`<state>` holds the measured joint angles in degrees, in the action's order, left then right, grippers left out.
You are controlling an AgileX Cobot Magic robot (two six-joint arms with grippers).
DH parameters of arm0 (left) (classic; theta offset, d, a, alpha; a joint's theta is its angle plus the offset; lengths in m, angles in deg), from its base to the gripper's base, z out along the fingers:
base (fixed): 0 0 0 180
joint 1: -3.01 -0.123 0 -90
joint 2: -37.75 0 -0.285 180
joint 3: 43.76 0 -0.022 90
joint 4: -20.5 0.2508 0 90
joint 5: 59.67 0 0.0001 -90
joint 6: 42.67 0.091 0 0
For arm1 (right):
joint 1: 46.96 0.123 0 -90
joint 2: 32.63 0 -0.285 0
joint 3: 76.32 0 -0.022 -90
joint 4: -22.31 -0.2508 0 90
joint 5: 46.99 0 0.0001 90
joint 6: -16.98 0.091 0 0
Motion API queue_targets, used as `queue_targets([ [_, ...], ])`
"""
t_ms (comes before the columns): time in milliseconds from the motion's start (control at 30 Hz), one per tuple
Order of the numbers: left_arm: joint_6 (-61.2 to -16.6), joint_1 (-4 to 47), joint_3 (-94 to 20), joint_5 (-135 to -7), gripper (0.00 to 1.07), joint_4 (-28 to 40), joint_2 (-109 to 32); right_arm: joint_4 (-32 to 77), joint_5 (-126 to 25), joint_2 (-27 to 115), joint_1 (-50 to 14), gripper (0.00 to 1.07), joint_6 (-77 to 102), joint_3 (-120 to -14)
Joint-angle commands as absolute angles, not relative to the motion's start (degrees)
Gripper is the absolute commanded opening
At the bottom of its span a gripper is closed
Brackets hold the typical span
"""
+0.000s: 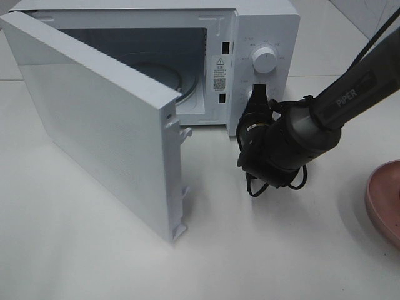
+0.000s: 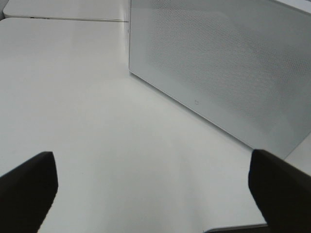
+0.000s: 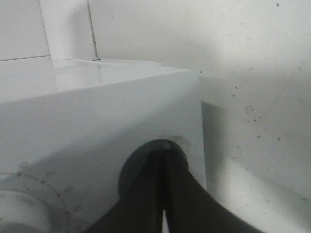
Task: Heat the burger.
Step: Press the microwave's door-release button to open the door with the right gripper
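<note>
The burger is out of sight in all three views.

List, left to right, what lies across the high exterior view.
Open microwave door → label sticker on the oven's frame → right gripper, shut → pink plate at the picture's edge.

High view down on microwave [image 1: 275, 31]; left wrist faces door [image 2: 218, 63], right wrist close on panel [image 3: 97, 121]
</note>
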<state>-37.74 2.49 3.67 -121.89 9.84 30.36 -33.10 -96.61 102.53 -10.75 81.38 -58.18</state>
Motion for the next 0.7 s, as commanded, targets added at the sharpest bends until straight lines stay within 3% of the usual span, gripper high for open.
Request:
queue_targets([
  [33, -37.9, 2.7, 3.8, -121.1, 1.0, 9.8, 31.3, -24.6, -102.0, 101.7, -12.6, 0.01, 80.9, -62.5],
  [700, -37.9, 2.7, 3.8, -121.1, 1.0, 9.8, 31.3, -20.7, -89.4, 92.7, -12.0, 0.01, 79.9, -49.4],
])
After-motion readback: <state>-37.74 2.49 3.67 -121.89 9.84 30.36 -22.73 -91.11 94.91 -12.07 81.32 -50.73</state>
